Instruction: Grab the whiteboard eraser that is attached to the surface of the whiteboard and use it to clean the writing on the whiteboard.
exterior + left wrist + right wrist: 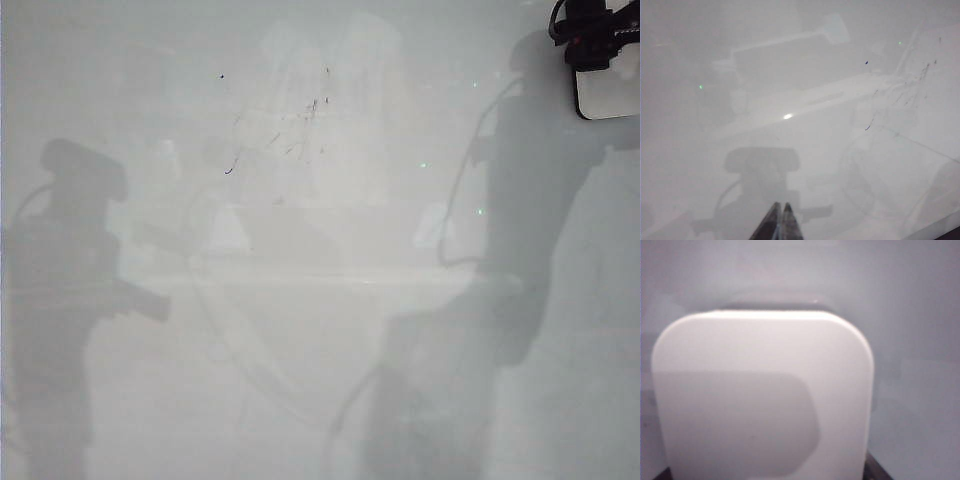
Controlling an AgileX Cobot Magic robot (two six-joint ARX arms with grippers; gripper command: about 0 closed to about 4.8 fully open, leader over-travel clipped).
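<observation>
Eraser [610,95] sits on the board [400,380] far from the scribbles [300,120], ungrabbed; right tool [590,45] over it, spread unclear; left tool [780,220] pressed together, idle; wiping remains.

So, the tally: one whiteboard [300,400], and it fills basically the whole scene. One whiteboard eraser [612,95], sitting far right on the board, partly cut off by the edge of the exterior view; the right wrist view shows the same eraser up close.

Two grippers total. The right gripper [590,35] is at the far right corner, over the eraser's far end. The left gripper [779,222] only shows in its own wrist view, as two dark fingertips pressed together.

One patch of faint scribbled writing [295,125] in the far middle, plus one tiny dark dot [222,76] left of it. Two big arm shadows, one on the left and one on the right.
</observation>
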